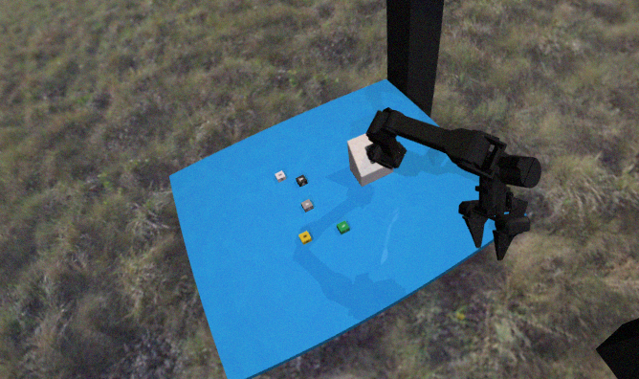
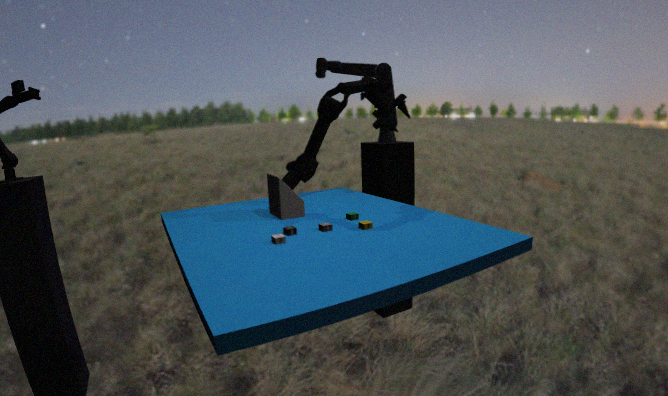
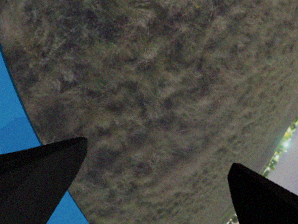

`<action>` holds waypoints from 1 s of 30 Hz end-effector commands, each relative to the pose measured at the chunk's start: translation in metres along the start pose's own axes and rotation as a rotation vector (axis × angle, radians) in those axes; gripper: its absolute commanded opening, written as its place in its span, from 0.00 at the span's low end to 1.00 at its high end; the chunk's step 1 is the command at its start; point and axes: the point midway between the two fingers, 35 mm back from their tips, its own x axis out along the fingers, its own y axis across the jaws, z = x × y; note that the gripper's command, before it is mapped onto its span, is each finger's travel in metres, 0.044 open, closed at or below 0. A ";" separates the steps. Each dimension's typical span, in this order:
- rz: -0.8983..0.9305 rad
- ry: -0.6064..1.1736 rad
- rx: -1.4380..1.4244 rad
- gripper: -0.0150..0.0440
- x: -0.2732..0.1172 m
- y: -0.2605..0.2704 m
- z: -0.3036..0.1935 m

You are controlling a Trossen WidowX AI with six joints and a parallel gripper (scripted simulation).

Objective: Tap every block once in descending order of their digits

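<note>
- Five small blocks sit on the blue table (image 1: 251,287), all clustered on the side of the pale base box (image 1: 363,165) away from the table's arm-side edge.
- Grey block (image 1: 307,205) taken as landmark, middle of the cluster.
- White block (image 1: 280,175) and black block (image 1: 301,180) lie just beyond grey, toward the far edge; these two are near each other, not touching.
- Yellow block (image 1: 305,236) and green block (image 1: 343,227) lie on grey's near side; green is the one closer to the base box.
- Digits too small to read in any view.
- Gripper (image 1: 490,241) hangs raised at the table's edge, well apart from grey and every other block, tips pointing down.
- Jaws spread wide, nothing between them; wrist view shows both fingers over grass and a table corner.
- Arm (image 1: 442,141) reaches out from the base box toward that edge.
</note>
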 end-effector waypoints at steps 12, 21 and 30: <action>0.248 0.304 -0.072 0.93 0.104 0.076 -0.017; 0.543 0.575 0.037 0.93 0.171 0.164 -0.116; 0.802 0.809 0.300 0.93 0.170 0.251 -0.235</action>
